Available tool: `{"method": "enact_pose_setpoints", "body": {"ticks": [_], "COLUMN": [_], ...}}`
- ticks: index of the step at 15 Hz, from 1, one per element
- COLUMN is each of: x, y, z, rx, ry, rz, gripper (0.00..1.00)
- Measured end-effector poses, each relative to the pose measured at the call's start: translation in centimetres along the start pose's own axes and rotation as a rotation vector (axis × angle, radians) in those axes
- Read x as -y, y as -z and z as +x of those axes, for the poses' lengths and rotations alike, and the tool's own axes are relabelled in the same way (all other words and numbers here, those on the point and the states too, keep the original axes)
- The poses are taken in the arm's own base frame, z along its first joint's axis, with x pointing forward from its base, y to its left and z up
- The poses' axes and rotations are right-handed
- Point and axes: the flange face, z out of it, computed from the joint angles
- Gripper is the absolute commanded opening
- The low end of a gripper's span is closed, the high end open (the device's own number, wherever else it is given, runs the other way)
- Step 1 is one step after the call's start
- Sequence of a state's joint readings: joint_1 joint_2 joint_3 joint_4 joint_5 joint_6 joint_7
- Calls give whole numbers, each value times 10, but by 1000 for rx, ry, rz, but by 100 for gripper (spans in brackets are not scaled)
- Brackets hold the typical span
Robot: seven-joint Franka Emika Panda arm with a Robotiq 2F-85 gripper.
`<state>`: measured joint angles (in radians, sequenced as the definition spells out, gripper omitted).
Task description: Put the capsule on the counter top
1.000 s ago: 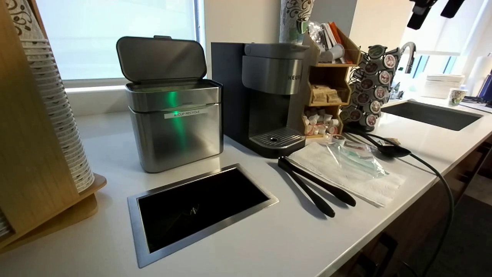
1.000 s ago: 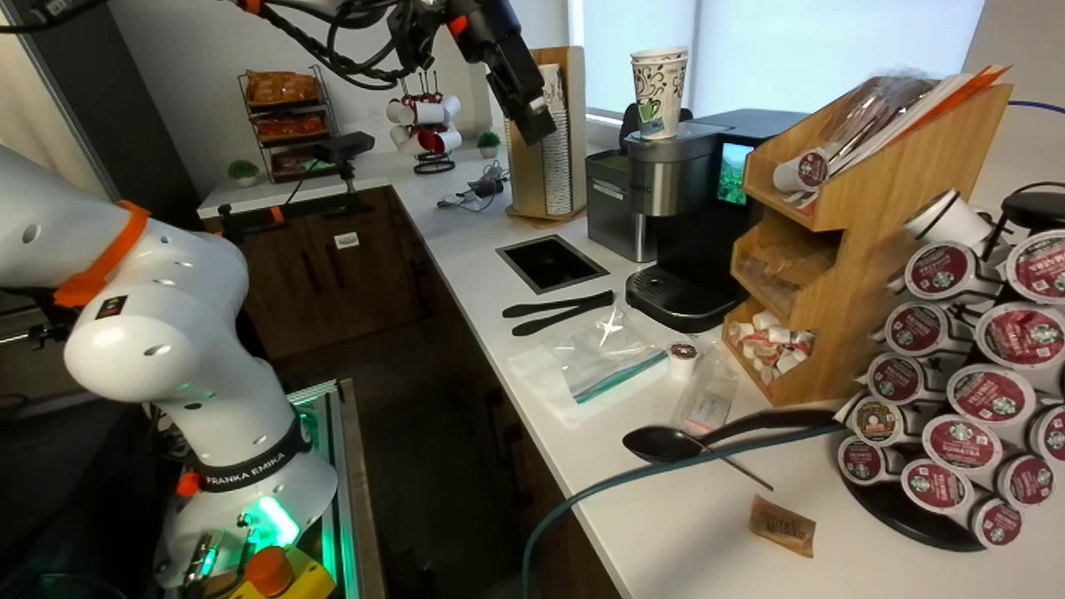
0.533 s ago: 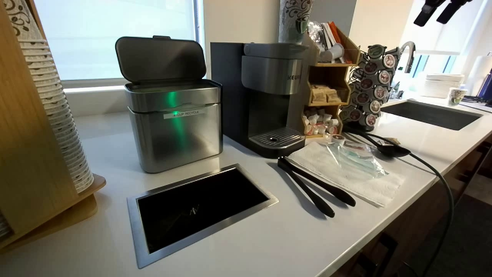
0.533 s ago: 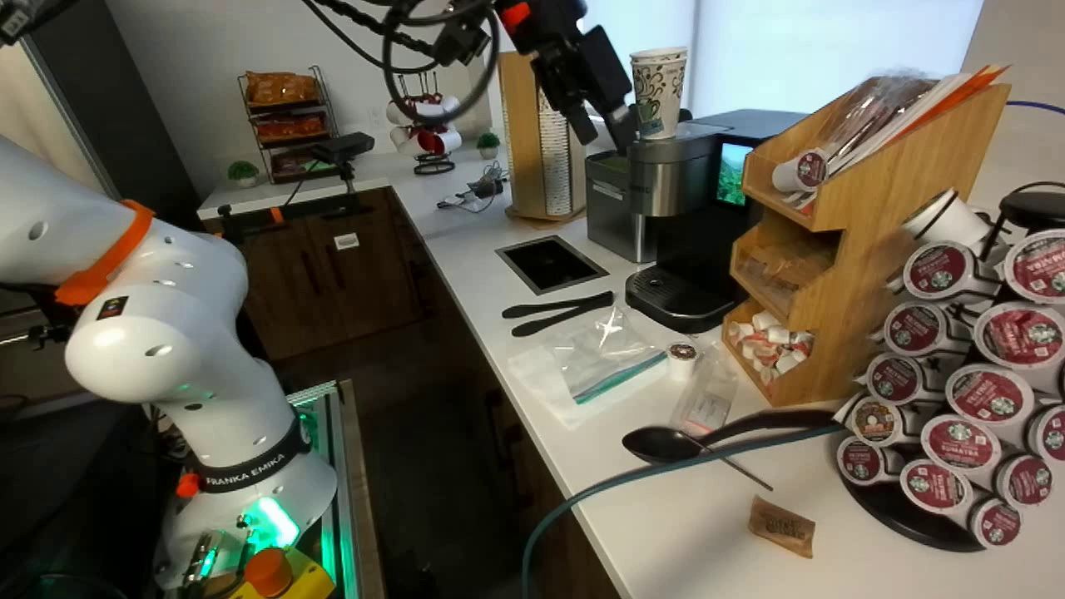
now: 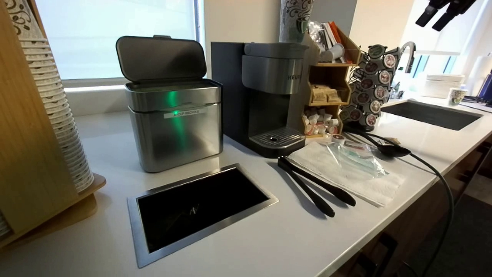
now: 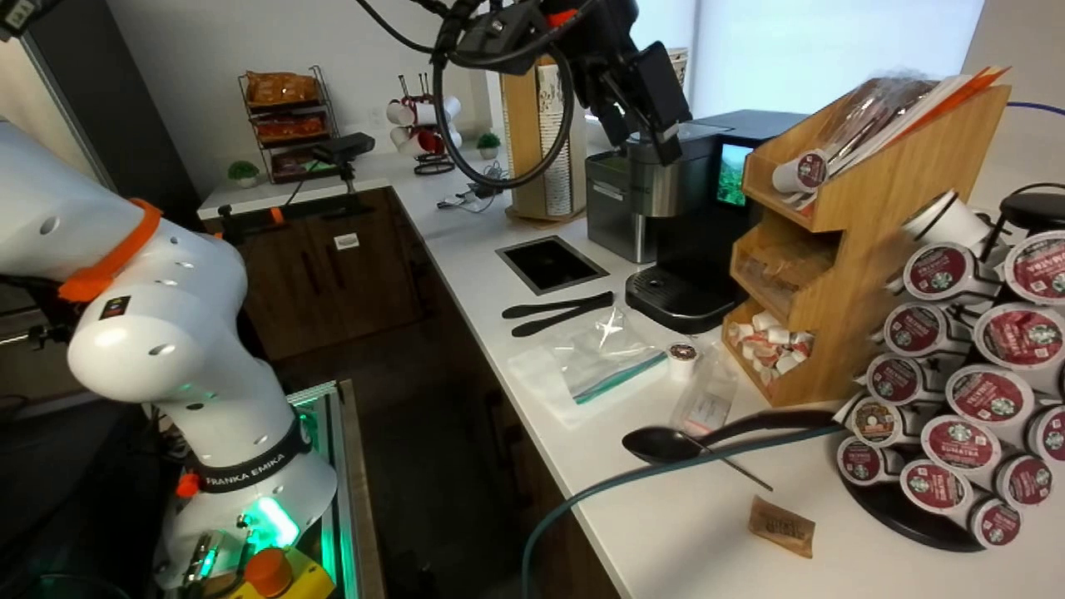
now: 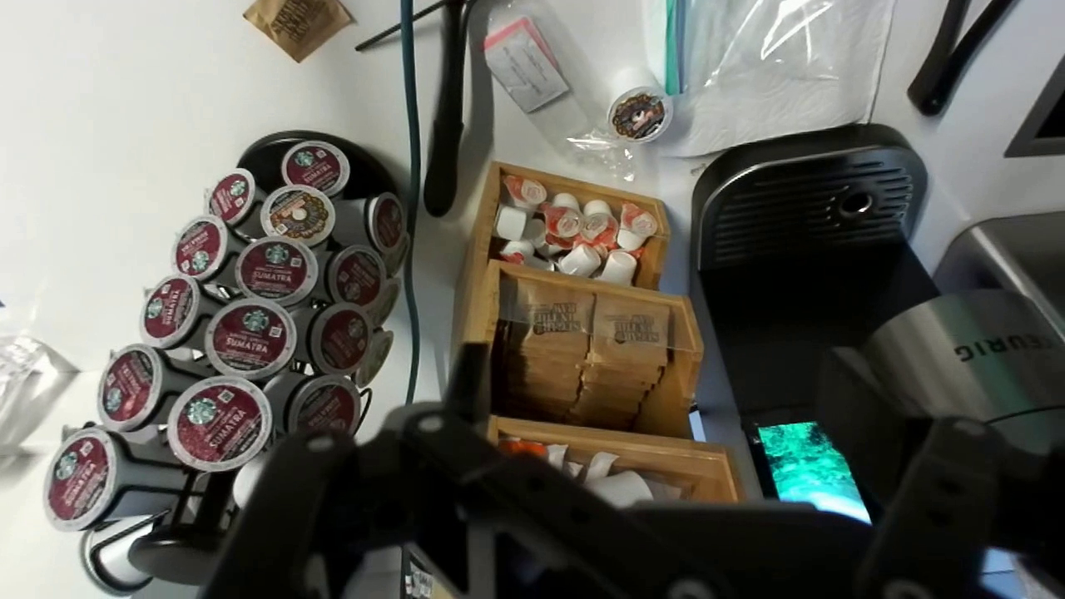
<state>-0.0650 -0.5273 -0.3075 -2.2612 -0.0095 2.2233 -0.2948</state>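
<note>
Several capsules show, and I cannot tell which one the task means. One white capsule [image 6: 800,172] lies on its side in the organizer's top compartment, and it also shows in the wrist view [image 7: 620,488], partly hidden by the gripper. Another capsule [image 6: 682,358] stands on the white counter top [image 5: 246,238] beside a plastic bag; it also shows in the wrist view [image 7: 639,113]. More capsules sit in the carousel [image 6: 963,441]. My gripper [image 6: 645,137] is open and empty, high in front of the coffee maker. In the wrist view its fingers [image 7: 470,374] stand wide apart above the organizer.
The wooden organizer [image 6: 894,216] stands between the coffee maker [image 6: 678,179] and the carousel. A steel bin [image 5: 177,134] with its lid up stands behind the black opening [image 5: 207,207]. Black tongs [image 5: 307,184], a bag [image 6: 607,358], a spoon [image 6: 666,445] and a cable [image 6: 632,474] lie on the counter.
My gripper has moved right in an exterior view, from near the cup holder to in front of the coffee maker, and its wrist has turned. It now covers most of the paper cups there.
</note>
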Motion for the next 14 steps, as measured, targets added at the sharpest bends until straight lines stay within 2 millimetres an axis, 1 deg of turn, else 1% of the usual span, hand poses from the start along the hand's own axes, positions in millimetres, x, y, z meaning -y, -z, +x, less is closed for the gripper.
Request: {"method": "enact_pose_setpoints", "body": {"ticks": [4,5,8,10,12,14], "x": [-1,-2,-12,-20,-23,-23], "y": [0,1,-4,-16,-28,-35], "z": [0,3,21,37,54,63], "rx": [-2,-17,-29,-14,1,9], "ry": [0,4,8,10,15,19], "rz": [-2,-11,-38,-55,-71,-79], "gripper": [100,100,100,100,100,100]}}
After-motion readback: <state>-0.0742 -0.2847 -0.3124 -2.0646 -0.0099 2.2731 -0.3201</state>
